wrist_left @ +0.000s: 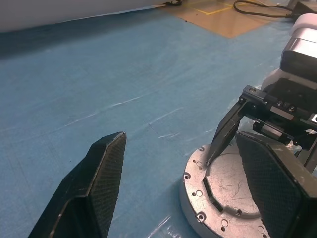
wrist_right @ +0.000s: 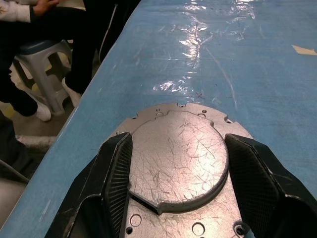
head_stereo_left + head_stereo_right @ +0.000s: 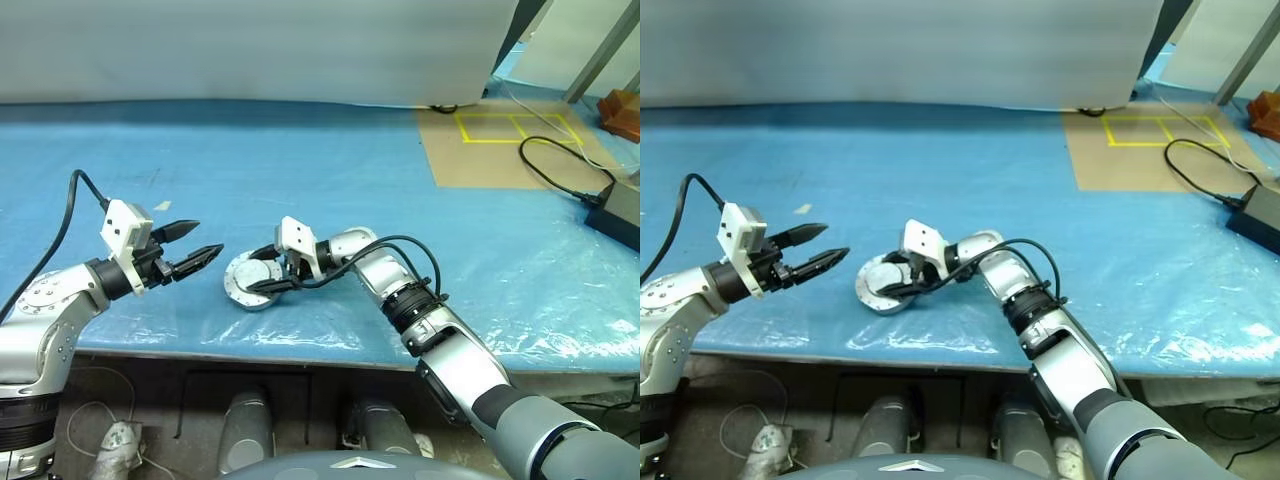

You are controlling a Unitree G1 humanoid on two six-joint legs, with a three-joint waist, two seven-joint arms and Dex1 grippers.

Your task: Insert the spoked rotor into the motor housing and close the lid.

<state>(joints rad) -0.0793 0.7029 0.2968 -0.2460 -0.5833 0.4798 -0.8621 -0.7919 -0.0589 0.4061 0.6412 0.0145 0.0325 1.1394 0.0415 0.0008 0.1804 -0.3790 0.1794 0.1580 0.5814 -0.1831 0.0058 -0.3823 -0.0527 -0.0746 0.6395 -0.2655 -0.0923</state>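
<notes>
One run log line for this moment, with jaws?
right gripper: jaws closed on round silver-grey metal lid | left gripper: jaws open, beside | blue table cover

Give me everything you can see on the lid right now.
The lid is a round silver-grey metal disc, heavily scratched, with a raised centre plate and small holes around its flange. It lies flat, plain side up, on the blue table cover near the front edge. The right gripper grips it, jaws closed on the raised plate.

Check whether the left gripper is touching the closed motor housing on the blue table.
Apart. In the left eye view, the left gripper hangs open off to the side of the motor housing, with a strip of blue table showing between its fingertips and the rim.
</notes>
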